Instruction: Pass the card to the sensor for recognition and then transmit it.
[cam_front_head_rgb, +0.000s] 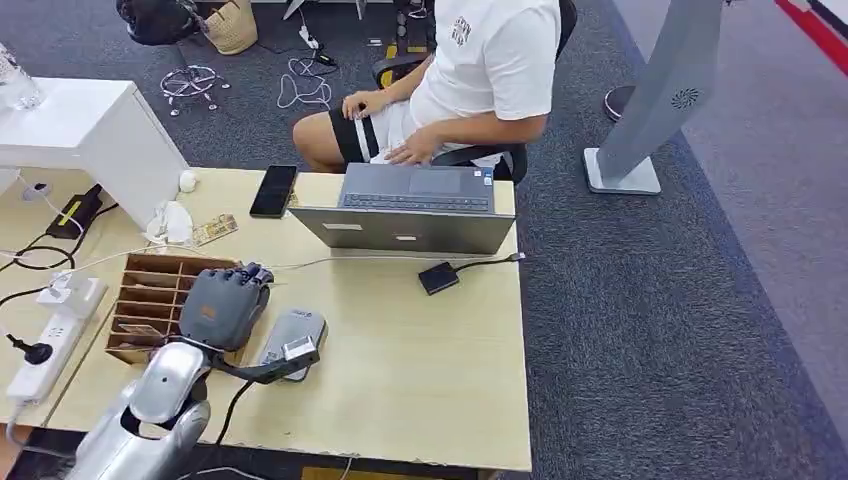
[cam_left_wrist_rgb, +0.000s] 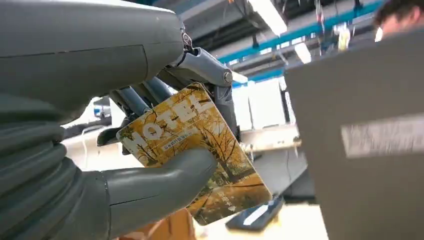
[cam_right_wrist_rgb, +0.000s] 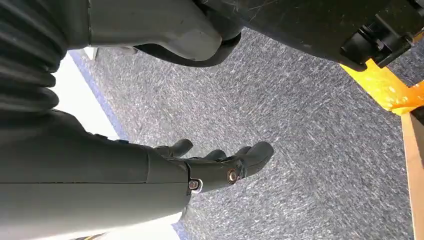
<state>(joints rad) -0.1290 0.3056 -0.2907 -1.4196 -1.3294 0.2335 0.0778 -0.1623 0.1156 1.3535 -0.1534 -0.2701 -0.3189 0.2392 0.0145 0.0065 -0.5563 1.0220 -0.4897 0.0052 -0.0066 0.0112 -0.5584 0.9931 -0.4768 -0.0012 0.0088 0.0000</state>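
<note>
We have the card (cam_left_wrist_rgb: 200, 150) in our left hand (cam_front_head_rgb: 224, 305), the thumb pressing its yellow printed face against the darker fingers (cam_left_wrist_rgb: 150, 92) behind it, so the pick-up part of the job looks done. In the head view that hand hovers above the right part of the wooden card rack (cam_front_head_rgb: 150, 290), with the small grey sensor (cam_front_head_rgb: 295, 335) lying flat just beside it. From here we cannot tell whether the card has yet been read: the hand sits near the sensor but is not plainly over its top, and the card itself is hidden under the hand in the head view. We judge the recognition step to be in hand or about to begin, with the handing-on left to do. A person (cam_front_head_rgb: 470, 80) sits on the far side of the table behind an open laptop (cam_front_head_rgb: 415, 205), and is the likely one to receive the card. A phone (cam_front_head_rgb: 273, 190) and a small black box on a cable (cam_front_head_rgb: 438, 277) also lie on the table. Our right hand (cam_right_wrist_rgb: 220, 162) hangs over the carpet, fingers loosely apart and holding nothing.
</note>
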